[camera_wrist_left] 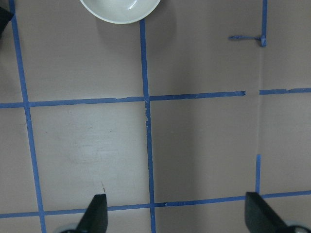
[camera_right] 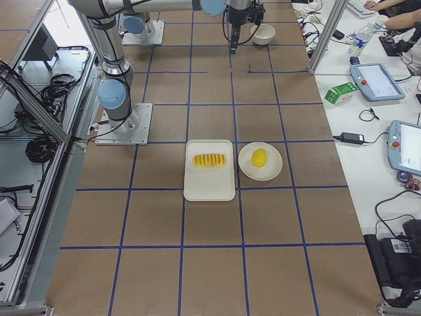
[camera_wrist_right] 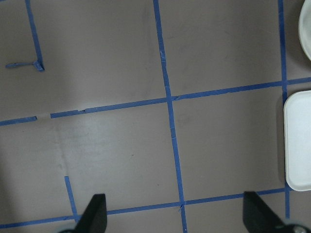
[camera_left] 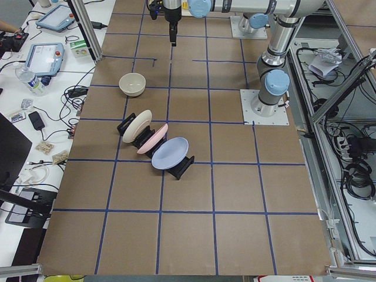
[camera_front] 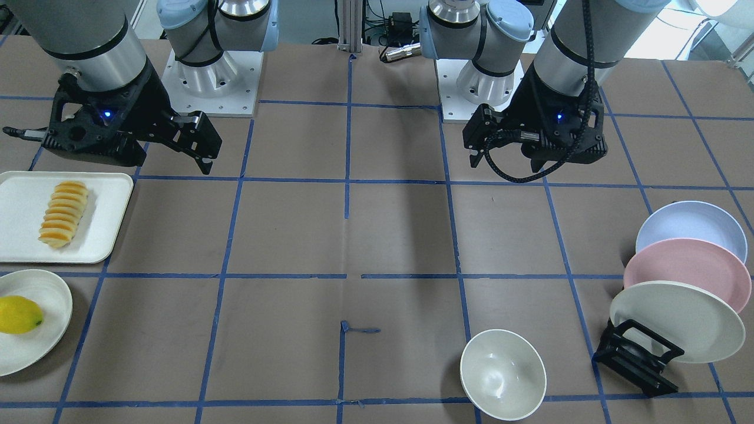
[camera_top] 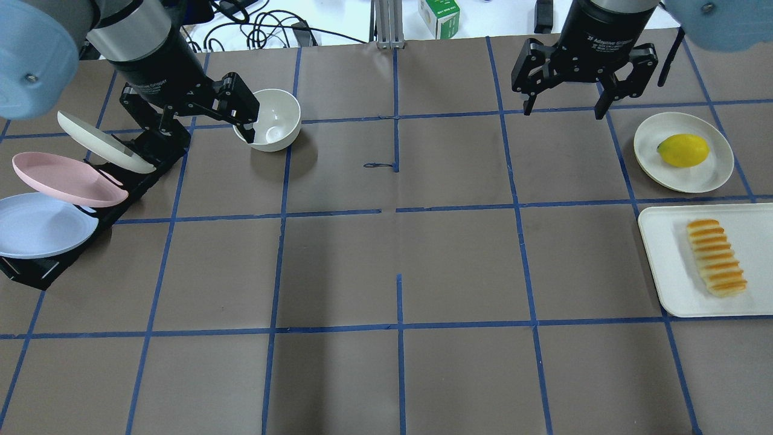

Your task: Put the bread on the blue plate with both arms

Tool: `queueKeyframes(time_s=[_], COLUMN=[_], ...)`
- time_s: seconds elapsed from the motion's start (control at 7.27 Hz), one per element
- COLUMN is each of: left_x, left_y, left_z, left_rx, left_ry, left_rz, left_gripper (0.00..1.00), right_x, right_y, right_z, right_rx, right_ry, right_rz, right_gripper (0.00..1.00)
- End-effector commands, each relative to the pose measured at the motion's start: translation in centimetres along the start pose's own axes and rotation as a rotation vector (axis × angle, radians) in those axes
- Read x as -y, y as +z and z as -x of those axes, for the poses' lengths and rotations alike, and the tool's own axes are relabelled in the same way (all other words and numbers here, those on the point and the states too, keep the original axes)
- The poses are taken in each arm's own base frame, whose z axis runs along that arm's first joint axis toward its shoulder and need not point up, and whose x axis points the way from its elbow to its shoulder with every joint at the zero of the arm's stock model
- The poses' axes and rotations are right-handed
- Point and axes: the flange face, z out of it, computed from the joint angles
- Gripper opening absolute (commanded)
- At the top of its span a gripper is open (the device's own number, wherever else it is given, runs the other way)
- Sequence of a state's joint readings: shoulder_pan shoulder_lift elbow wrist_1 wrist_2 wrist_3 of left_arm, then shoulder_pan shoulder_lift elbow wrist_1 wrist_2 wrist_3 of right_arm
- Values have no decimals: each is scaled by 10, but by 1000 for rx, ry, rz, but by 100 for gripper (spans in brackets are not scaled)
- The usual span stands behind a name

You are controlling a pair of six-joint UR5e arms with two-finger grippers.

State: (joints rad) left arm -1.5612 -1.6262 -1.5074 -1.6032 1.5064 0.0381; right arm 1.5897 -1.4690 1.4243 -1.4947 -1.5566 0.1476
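The bread point(camera_top: 715, 257), a ridged yellow-orange loaf, lies on a white tray point(camera_top: 664, 266) at the table's right side; it also shows in the front view point(camera_front: 63, 213). The blue plate point(camera_top: 36, 223) leans tilted in a black rack point(camera_top: 36, 272) at the left, nearest the robot, behind a pink plate point(camera_top: 60, 178) and a cream plate point(camera_top: 99, 142). My left gripper point(camera_top: 199, 121) hangs open and empty above bare table to the right of the rack, nearer me than a white bowl point(camera_top: 275, 118). My right gripper point(camera_top: 564, 106) hangs open and empty, left of the tray and nearer me. Both wrist views show open jaws over bare table.
A lemon point(camera_top: 682, 150) sits on a small cream plate point(camera_top: 715, 175) beyond the tray. The tray's edge point(camera_wrist_right: 297, 141) shows at the right of the right wrist view. The bowl's rim point(camera_wrist_left: 120, 8) shows at the top of the left wrist view. Blue tape lines grid the brown table.
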Motion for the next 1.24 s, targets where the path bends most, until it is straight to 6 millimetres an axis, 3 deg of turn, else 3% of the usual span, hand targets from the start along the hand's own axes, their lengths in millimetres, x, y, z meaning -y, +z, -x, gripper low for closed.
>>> queueKeyframes(time_s=[0.0, 0.55, 0.69, 0.83, 1.1], left_x=[0, -3, 1, 7, 5], left_y=[-1, -7, -10, -17, -30], left_z=[1, 14, 33, 74, 185], left_rx=[1, 4, 5, 5, -1], left_ry=[-4, -17, -52, -125, -310], left_rz=[-1, -4, -10, -25, -49], left_gripper=[100, 100, 100, 100, 100], right_x=[0, 3, 7, 13, 22], right_y=[1, 11, 14, 21, 27], right_z=[0, -10, -16, -37, -98], right_rx=[4, 6, -5, -5, -61], right_ry=[0, 28, 36, 76, 159], right_rz=[1, 37, 40, 58, 82], right_gripper=[100, 100, 100, 100, 100])
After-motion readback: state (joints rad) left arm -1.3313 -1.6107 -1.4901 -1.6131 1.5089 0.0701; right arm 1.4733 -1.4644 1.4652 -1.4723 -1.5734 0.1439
